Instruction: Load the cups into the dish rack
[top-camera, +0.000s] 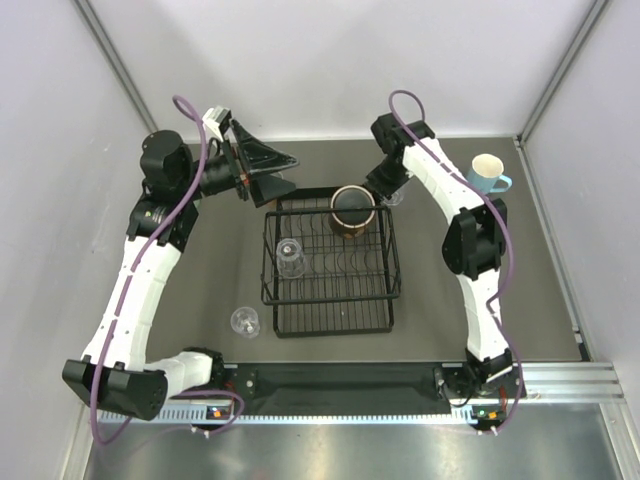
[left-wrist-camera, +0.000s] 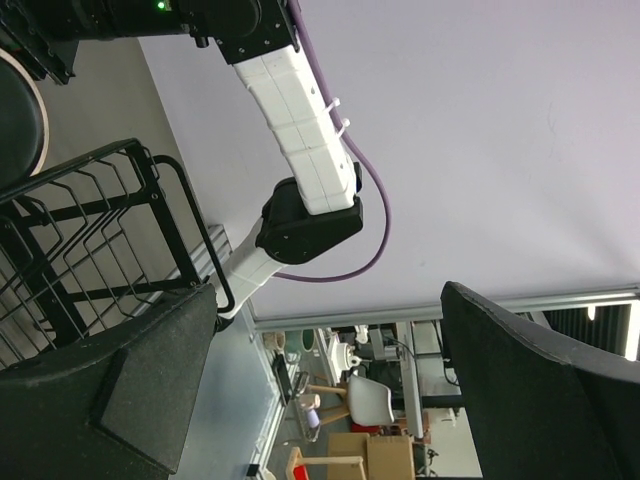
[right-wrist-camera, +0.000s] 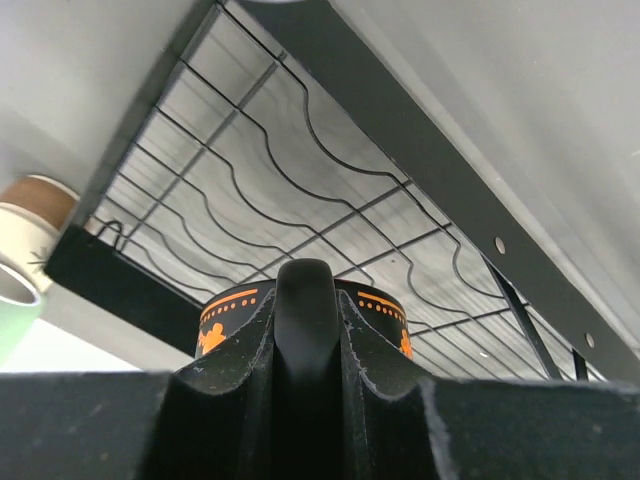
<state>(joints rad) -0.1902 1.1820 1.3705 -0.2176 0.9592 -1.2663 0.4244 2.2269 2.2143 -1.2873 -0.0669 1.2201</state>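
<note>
Right gripper (right-wrist-camera: 305, 330) fills the bottom of its wrist view. Matte black fingers (right-wrist-camera: 240, 370), rough along the edges, are pressed onto a rounded black loop that reads as the handle of the dark cup (right-wrist-camera: 228, 318). Only the cup's band of orange figures shows; the rest is hidden behind the fingers.

From above, the cup shows a brown rim and a dark inside, over the far side of the dish rack (top-camera: 331, 334). Whether it rests on the wires cannot be told. Rack is black wire with low sides and wavy dividers.

- Clear glass (top-camera: 289, 256) sits inside the rack, left part.
- Second clear glass (top-camera: 245, 321) is on the grey table (top-camera: 200, 280), just off the rack's near-left corner.
- Light blue mug (top-camera: 487, 173) stands upright, well apart at far right.
- Cut off at the right wrist view's left edge: brown-rimmed pale cup (right-wrist-camera: 25, 225) and green cup (right-wrist-camera: 8, 315).

Left gripper (top-camera: 268, 168) is beside the rack's far-left corner, wedge-shaped fingers spread wide.
</note>
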